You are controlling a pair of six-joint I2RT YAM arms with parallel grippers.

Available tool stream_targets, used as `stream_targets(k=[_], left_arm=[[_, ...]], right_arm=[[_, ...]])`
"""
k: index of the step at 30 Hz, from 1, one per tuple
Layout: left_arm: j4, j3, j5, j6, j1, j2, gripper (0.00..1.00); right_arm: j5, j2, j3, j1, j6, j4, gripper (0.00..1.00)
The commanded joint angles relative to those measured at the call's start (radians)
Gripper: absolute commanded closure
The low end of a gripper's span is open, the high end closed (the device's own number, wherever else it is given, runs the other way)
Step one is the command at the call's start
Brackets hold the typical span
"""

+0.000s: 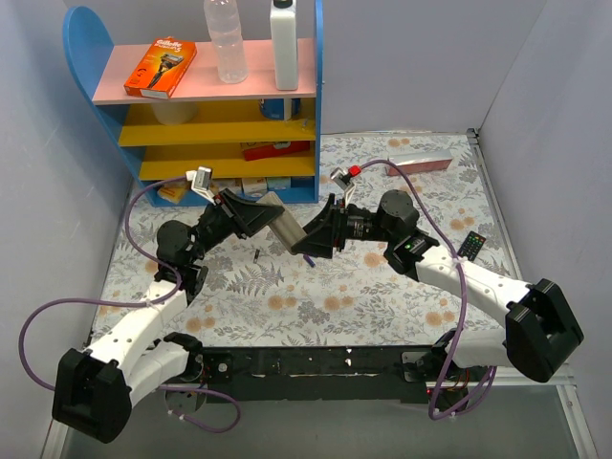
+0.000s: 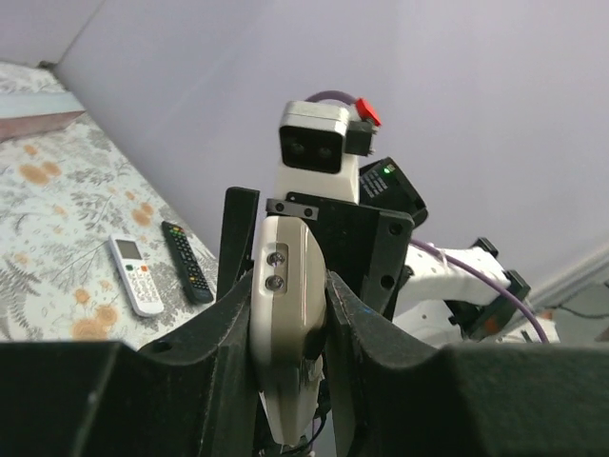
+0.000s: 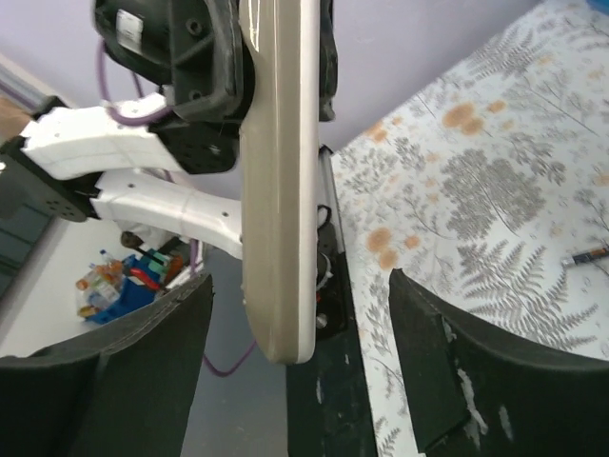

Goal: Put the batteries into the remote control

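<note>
**Mid-air hold, batteries not yet loaded.** The left pincer (image 1: pixel 258 218) is gripping the remote control (image 2: pixel 285 305) above the table. Its fingers are closed tight on the two long edges and are carrying the whole weight. The right pincer (image 3: pixel 297 286) is standing wide open around the remote's free end, its fingers (image 3: pixel 438 362) lying clear on either side and holding nothing. A battery (image 3: pixel 585 255) is lying on the flowered table (image 1: pixel 363 296) below, apart from both pincers.

Judged risks:
- With only one edge grip holding it, the smooth shell is likely to twist or slide out once a battery is being pressed in.
- The tiny cylinder is apt to roll or flip away under closing fingers.
- Whether the battery bay is lying open cannot be told from these views.

A second white remote (image 2: pixel 133 276) and a black remote (image 2: pixel 186 262) are lying well apart from the held one.
</note>
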Motion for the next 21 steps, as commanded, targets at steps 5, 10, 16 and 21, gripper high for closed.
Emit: stream_targets(k=[5, 10, 16, 21], left_arm=[[-0.401, -0.047, -0.126, -0.033, 0.018, -0.002, 1.00], [-0.481, -0.070, -0.106, -0.038, 0.021, 0.039, 1.00], [-0.618, -0.056, -0.126, 0.008, 0.021, 0.108, 1.00], [-0.644, -0.048, -0.121, 0.051, 0.023, 0.142, 1.00]], right_arm=[[0.123, -0.061, 0.075, -0.005, -0.439, -0.398, 0.11], [0.269, -0.133, 0.005, -0.005, -0.721, -0.471, 0.08], [0.203, -0.065, 0.027, -0.005, -1.017, -0.566, 0.14], [0.125, -0.052, -0.057, 0.033, -1.153, -0.419, 0.11]])
